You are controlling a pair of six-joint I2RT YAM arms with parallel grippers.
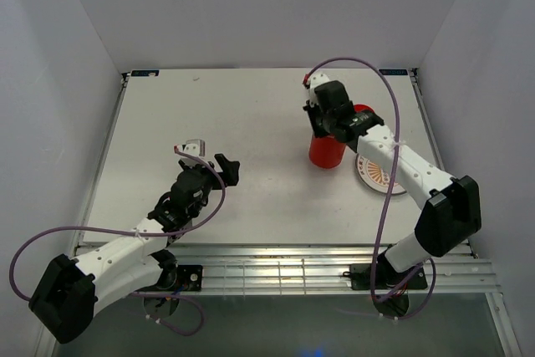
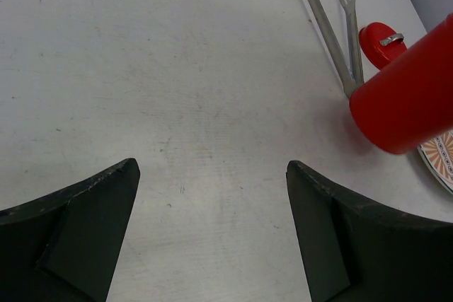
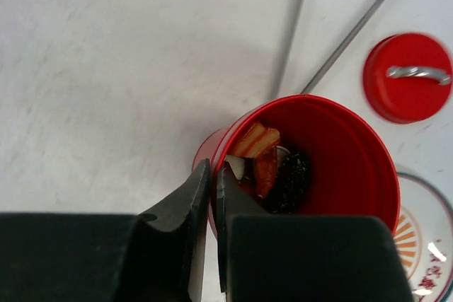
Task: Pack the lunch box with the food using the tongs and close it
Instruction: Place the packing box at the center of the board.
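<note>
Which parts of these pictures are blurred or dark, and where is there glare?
Right wrist view: the right tool is close, dark and soft, the food in the lunch box is sharper, the metal handle on the lid glints. Left wrist view: the left tool is nearly black, the lunch box looks slanted. Top view: light is even, shadows faint.
</note>
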